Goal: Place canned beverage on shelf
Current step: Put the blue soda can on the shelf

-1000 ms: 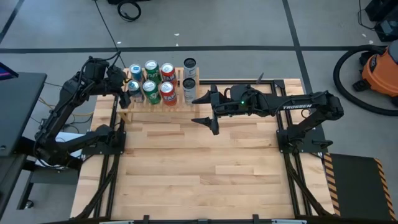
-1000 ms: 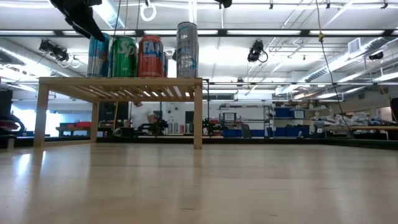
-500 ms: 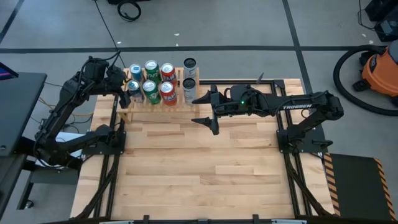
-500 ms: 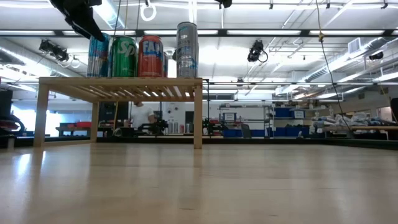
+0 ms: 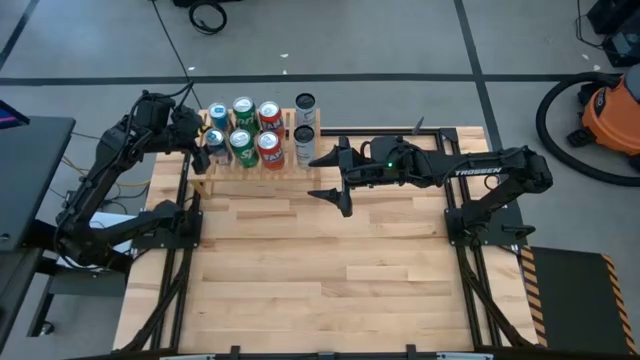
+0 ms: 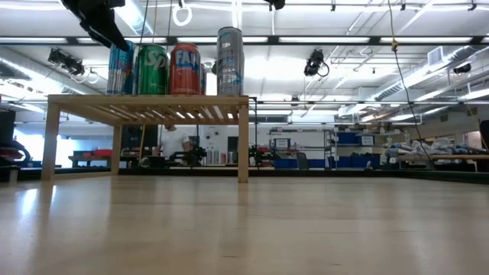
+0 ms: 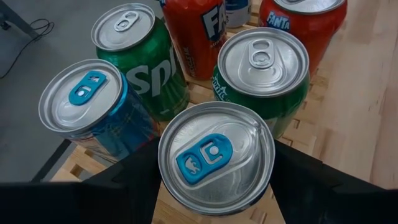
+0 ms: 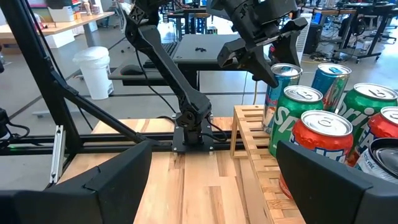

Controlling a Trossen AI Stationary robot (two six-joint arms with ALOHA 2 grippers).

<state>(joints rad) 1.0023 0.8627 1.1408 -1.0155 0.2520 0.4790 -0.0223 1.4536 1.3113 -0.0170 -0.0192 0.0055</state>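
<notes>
Tabletop (image 5: pixel 330 260): light wood planking, bare over most of its area.

Shelf (image 5: pixel 255 170): low slatted rack of pale wood, set at the far left edge of the tabletop; eight cans are carried in two rows.

Right arm: extended across the far middle of the tabletop. Right gripper (image 5: pixel 335 178) is held just beside the shelf's right end, its fingers spread wide and nothing is held.

Left arm: reached in from the left side. Left gripper (image 5: pixel 205 140) is positioned at the shelf's left end, its fingers drawn narrow around the silver can (image 7: pixel 216 158) with a blue tab.

Silver can: stood in the near-row corner place at the left end, just beside the blue can (image 7: pixel 93 112) and a green can (image 7: pixel 264 74); whether its base is fully seated on the slats cannot be told.

Other cans: a second green can (image 7: pixel 140 46), two red cans (image 5: pixel 269 131) and two grey cans (image 5: pixel 305 125) at the right end.

Step in hand, as judged: placement of the last can, at the point of release. The next move calls for the fingers to be spread and the gripper to be lifted straight clear, so that neighbouring cans are not tipped.
</notes>
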